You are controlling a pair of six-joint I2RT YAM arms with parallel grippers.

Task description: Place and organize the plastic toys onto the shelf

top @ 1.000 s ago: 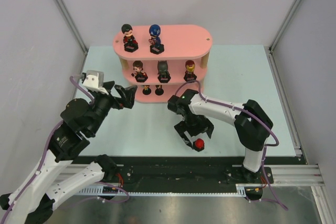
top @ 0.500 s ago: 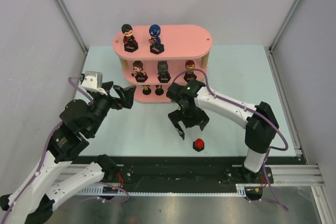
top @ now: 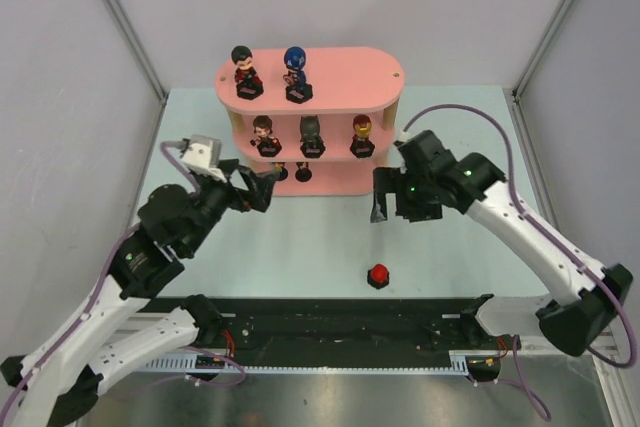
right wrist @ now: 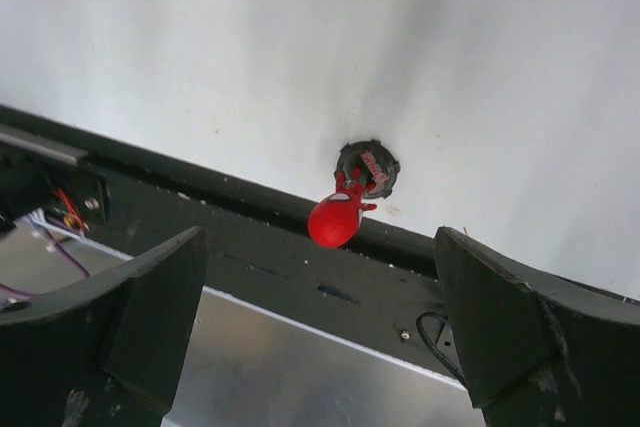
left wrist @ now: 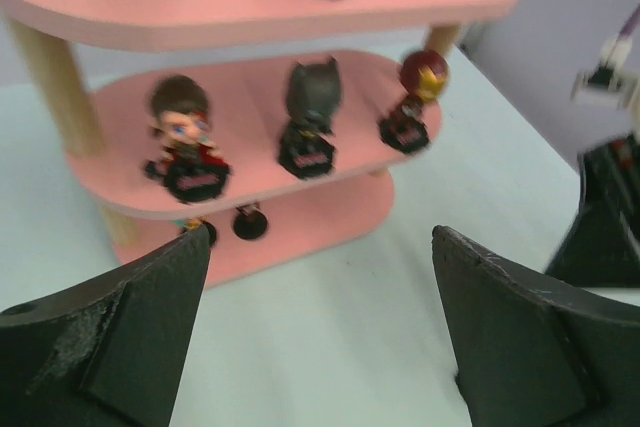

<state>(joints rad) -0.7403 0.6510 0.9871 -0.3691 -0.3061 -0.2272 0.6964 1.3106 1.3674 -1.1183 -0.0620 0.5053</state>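
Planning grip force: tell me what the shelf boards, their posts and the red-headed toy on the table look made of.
Shelf boards: pink, matte, evenly coloured; likely painted wood or fibreboard.
Posts: pale tan, unpainted-looking; probably wood.
Red-headed toy: smooth, uniform colour; probably moulded plastic.

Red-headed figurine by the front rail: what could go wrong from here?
1. The red-headed figurine sits alone at the near edge of the table, right by the black rail; a clumsy approach by the open right pincer could nudge it off.
2. The open left pincer hovers close to the shelf; a careless move might topple the figurines on its middle tier.
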